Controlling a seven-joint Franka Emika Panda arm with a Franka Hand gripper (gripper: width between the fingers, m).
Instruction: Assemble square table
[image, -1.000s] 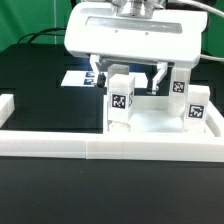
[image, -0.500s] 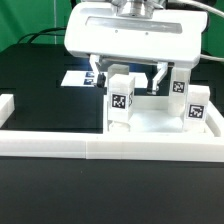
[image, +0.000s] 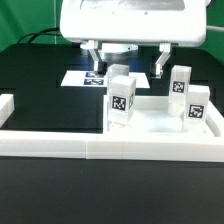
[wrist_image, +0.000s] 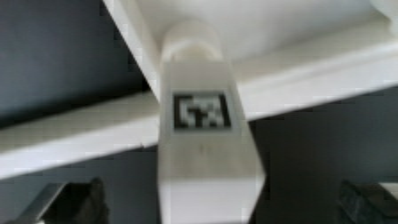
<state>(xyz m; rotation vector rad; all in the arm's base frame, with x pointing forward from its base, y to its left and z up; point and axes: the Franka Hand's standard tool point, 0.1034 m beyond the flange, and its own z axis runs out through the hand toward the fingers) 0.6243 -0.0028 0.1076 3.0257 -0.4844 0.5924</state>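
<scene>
The square table's white slab (image: 155, 122) lies flat inside the white border bars. Four leg blocks stand upright on it: one at the front left (image: 121, 100), one behind it, one at the back right (image: 181, 85) and one at the right edge (image: 197, 108). My gripper (image: 125, 58) hangs open above the front left leg, with both fingers clear of its top. In the wrist view that leg (wrist_image: 205, 140) shows between my dark fingertips (wrist_image: 71, 200), with a gap on each side. Nothing is held.
A long white border bar (image: 110, 148) runs along the front, and a short one (image: 6, 104) stands at the exterior view's left. The marker board (image: 82, 78) lies on the black table behind the slab.
My gripper has risen straight up from around the front left leg and stays open. That leg has turned slightly; the other legs and slab have not moved.
</scene>
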